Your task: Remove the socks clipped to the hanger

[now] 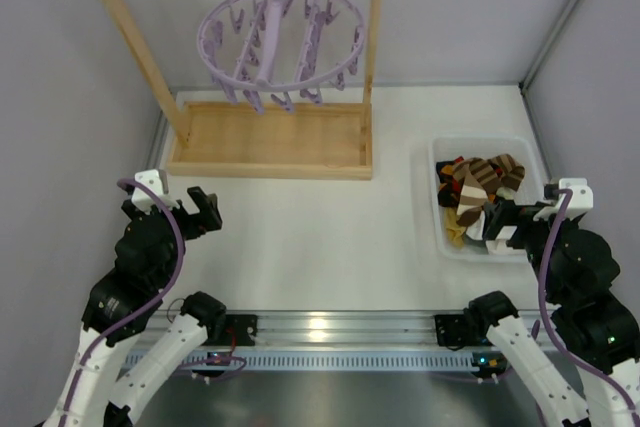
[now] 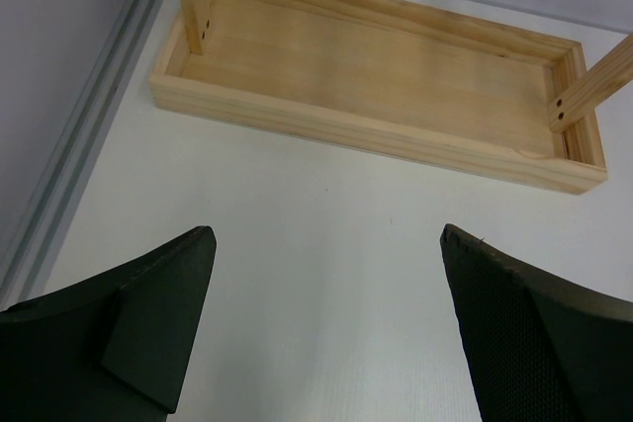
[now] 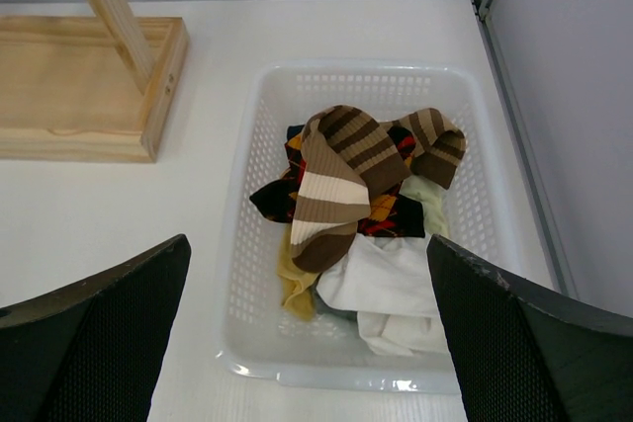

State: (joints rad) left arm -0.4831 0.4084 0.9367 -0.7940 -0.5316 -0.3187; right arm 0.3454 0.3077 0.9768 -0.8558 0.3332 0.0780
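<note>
Top external view: left gripper point(image 1: 187, 214) sits high over the table point(image 1: 320, 237), fingers spread wide, nothing between them. Left wrist view confirms it: left gripper point(image 2: 326, 244) shows both dark fingers point(image 2: 148, 323) far apart over bare white table point(image 2: 326, 195).

Ahead of these fingers, and well apart from them, stands the wooden rack point(image 1: 265, 137). Its tray base point(image 2: 366, 66) lies flat on the table, one upright post at each end. The hanger point(image 1: 266, 47) hangs by its hook from the rack's top bar, well above and beyond the left fingers. Ring tilted, pegs dangling below it.

Right gripper point(image 1: 500, 225) is also spread wide, holding nothing. It sits over the near end of the basket point(image 1: 440, 152). Right wrist view: right gripper point(image 3: 309, 244) frames the basket point(image 3: 259, 244) between its two fingers point(image 3: 109, 333). The socks point(image 3: 341, 180) lie heaped inside, straight ahead of and below the fingertips, not touched by them. Brown-and-cream striped sock on top; black one with red-orange diamonds under it; white sock point(image 3: 386, 294) nearest the fingers; a yellow bit point(image 3: 292, 284) at the near left. The rack's corner point(image 3: 69, 86) lies ahead and left of the left-hand finger, apart from the basket.
</note>
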